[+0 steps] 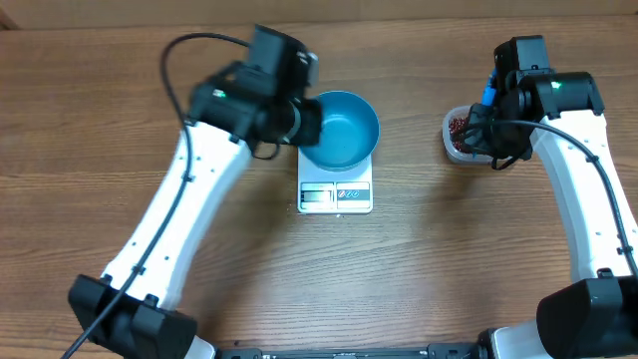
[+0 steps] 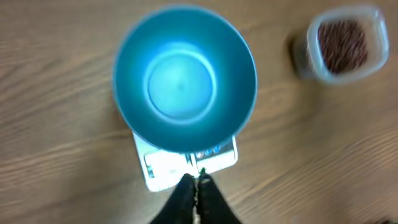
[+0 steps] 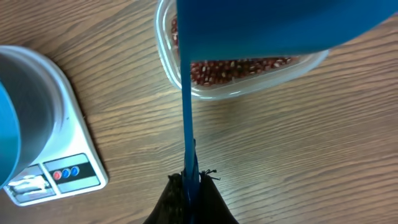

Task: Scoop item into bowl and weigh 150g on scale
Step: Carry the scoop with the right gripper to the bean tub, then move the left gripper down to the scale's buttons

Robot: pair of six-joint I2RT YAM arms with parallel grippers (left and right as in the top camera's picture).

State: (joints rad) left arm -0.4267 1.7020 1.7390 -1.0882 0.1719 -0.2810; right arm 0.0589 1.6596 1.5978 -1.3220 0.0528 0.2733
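— Where were the beans (image 3: 236,68), taking the scale (image 1: 336,194) as the mark?

— Off the scale's right side, well apart from it, in a clear plastic tub (image 3: 249,92) with rounded corners. They lay as a loose heap of small, dark red-brown ovals.

— And the right gripper (image 3: 189,180)?

— It was clamped on the thin edge of the blue scoop's handle (image 3: 186,124). The handle's long axis ran straight out from the fingers to the scoop (image 3: 273,25), which hung over the tub with the beans just beneath it. I'd judge the coming move to be mostly a dip downward. After that comes a carry back toward the scale.

— Which arm was nearer?

— The right one by far, since it stood over the tub. The left gripper (image 2: 196,186) had its fingers pressed together and held nothing. It hovered above the scale's left side, by the bowl's rim.

— And the bowl (image 1: 341,128)?

— It sat on the scale's platform, covering most of it and leaving only the front panel showing. It was round, deep and glossy blue, and no beans showed inside. The scale itself was flat, white and square, resting on the wood-grain table (image 1: 120,60).
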